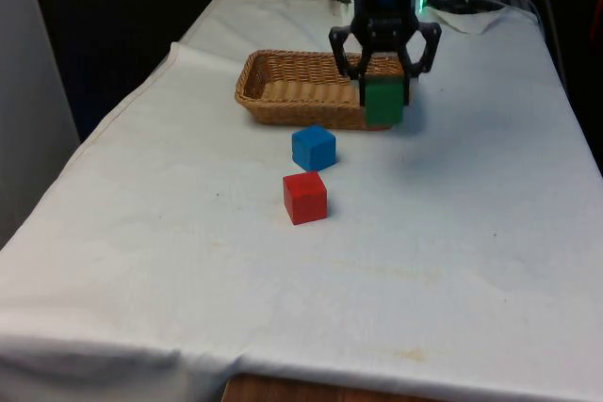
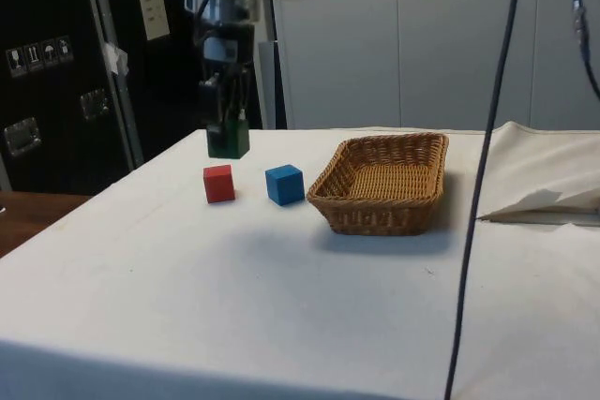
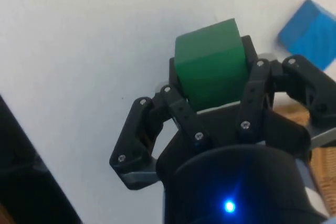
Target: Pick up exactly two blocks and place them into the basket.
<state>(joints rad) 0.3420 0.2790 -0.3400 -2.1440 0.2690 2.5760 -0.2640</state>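
Here, near to far across the bench point(image 1: 452, 261) in the front view
Bench: covered by a white cloth, with a bare wooden edge showing at the near end below the cloth
Red block: nearest of the blocks point(image 1: 305, 198), resting on the cloth; in the side view point(image 2: 218, 184) it sits just beside the blue one, apart from it
Blue block: just beyond the red block point(image 1: 314, 148), on the cloth, turned slightly so a corner faces forward; it lies near the basket's front wall without touching it point(image 2: 284, 185); a corner of it also shows in the wrist view point(image 3: 310, 32)
Green block: held off the cloth point(image 1: 383, 102), clamped between the two fingers; in the front view it hangs in front of the basket's corner on the front view's right; in the side view point(image 2: 228, 141) it is above the bench, higher than the red block and outside the basket
End effector: black, pointing down point(image 1: 384, 91), closed onto two opposite sides of the green block point(image 3: 211, 70); the fingers point(image 3: 178, 109) grip its upper part
Basket: woven wicker, rectangular with rounded corners point(image 1: 273, 107), standing on the cloth beyond the blue block; its inside holds no block point(image 2: 352, 196)
Far end: folds of rumpled cloth point(image 2: 539, 189) lie beyond the basket
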